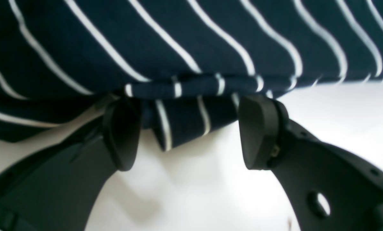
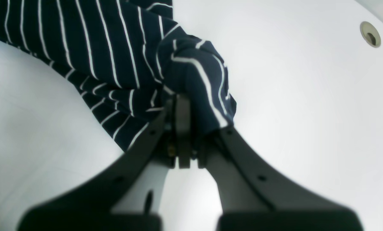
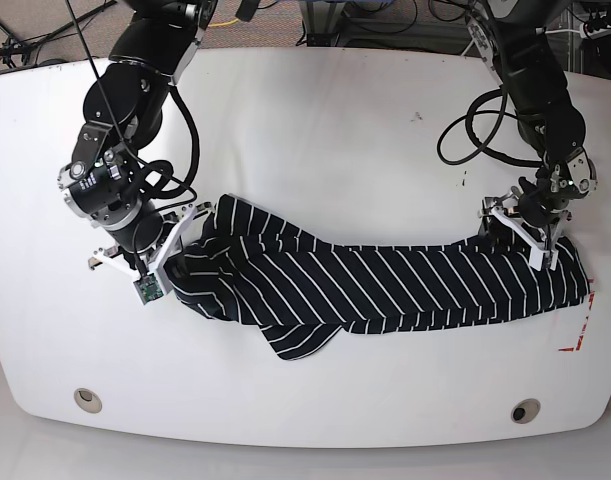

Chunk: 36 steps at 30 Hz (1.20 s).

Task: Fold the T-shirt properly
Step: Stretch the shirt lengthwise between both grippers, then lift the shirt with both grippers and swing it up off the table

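The T-shirt (image 3: 405, 285), dark navy with thin white stripes, lies stretched in a long crumpled band across the middle of the white table (image 3: 315, 130). My right gripper (image 3: 188, 243) is at the shirt's left end in the base view, shut on a bunched wad of the T-shirt (image 2: 194, 80). In the right wrist view the right gripper (image 2: 182, 102) has the cloth pinched between its fingertips. My left gripper (image 1: 191, 133) stands open at the shirt's right end, with a folded hem of the T-shirt (image 1: 181, 118) lying between its fingers (image 1: 258, 131). In the base view the left gripper (image 3: 512, 228) sits at the shirt's upper right edge.
Round holes are set in the table near its front edge at the left (image 3: 85, 398) and right (image 3: 525, 410). Red tape marks (image 3: 577, 343) lie beside the shirt's right end. Cables (image 3: 385, 20) run behind the far edge.
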{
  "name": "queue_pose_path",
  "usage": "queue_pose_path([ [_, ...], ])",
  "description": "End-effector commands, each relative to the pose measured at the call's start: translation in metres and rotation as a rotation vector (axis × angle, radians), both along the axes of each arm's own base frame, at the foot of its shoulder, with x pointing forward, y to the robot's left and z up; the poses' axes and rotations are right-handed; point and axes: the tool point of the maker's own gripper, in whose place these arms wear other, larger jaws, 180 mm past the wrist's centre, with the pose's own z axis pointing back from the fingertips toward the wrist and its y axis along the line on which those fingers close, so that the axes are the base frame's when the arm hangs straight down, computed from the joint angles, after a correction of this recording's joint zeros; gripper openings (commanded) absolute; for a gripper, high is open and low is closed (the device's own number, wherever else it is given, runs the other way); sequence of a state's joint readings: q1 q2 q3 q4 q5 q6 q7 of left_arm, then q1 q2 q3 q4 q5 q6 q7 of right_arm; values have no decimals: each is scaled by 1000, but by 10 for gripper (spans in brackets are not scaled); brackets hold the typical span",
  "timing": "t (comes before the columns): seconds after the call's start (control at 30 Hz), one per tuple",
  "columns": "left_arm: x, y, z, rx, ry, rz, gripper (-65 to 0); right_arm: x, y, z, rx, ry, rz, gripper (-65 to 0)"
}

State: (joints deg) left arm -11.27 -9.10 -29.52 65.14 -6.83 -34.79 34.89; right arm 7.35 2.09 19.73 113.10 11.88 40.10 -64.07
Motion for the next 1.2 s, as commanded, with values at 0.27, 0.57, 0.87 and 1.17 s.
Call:
queue_pose_path([
  [0.27, 0, 2, -10, 3, 39, -16, -424, 7, -3, 17, 3, -61, 0, -650],
  [0.57, 9, 21, 13, 50, -11, 86, -650, 6, -3, 16, 3, -60, -2, -650],
  [0.87, -34, 36, 90, 308, -76, 53, -650, -16, -53, 3, 17, -8, -158, -650],
  [1.17, -71, 53, 159, 449, -135, 29, -650, -19, -82, 7, 49, -1, -225, -650],
])
